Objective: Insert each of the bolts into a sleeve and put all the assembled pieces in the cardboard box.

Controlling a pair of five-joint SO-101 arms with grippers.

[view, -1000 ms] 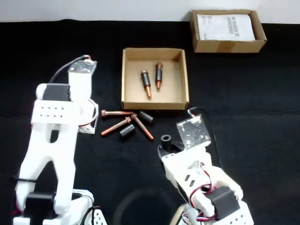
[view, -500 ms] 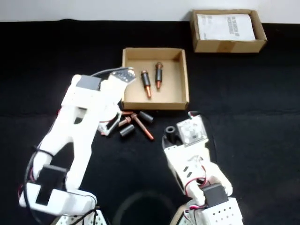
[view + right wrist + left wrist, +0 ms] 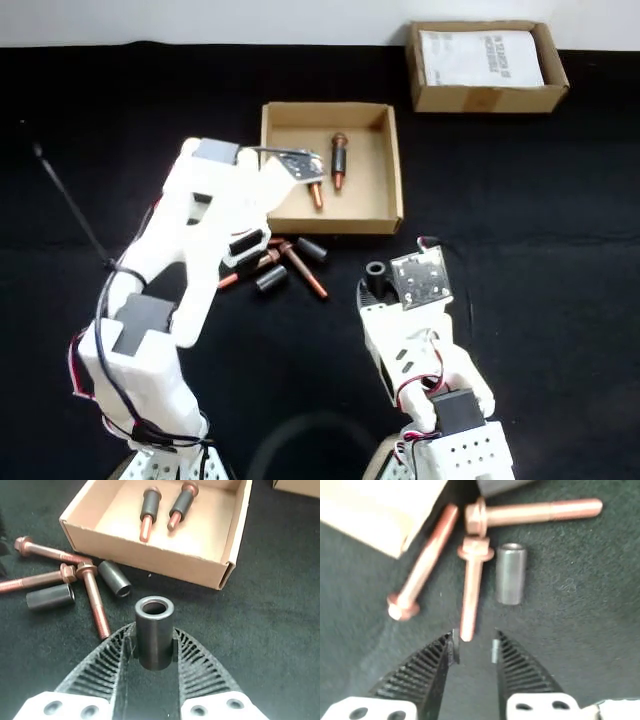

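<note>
We see the right end effector (image 3: 154, 633) pinching a dark grey metal cylinder sleeve (image 3: 155, 647) upright near the centre of the high view, below the open brown cardboard box (image 3: 396, 170). Two sleeved copper bolts (image 3: 338, 160) lie in that box. The left end effector (image 3: 474, 642) is spread over the black bench (image 3: 520, 300), its tips flanking the shank end of a loose copper flanged bolt (image 3: 472, 587).
</note>
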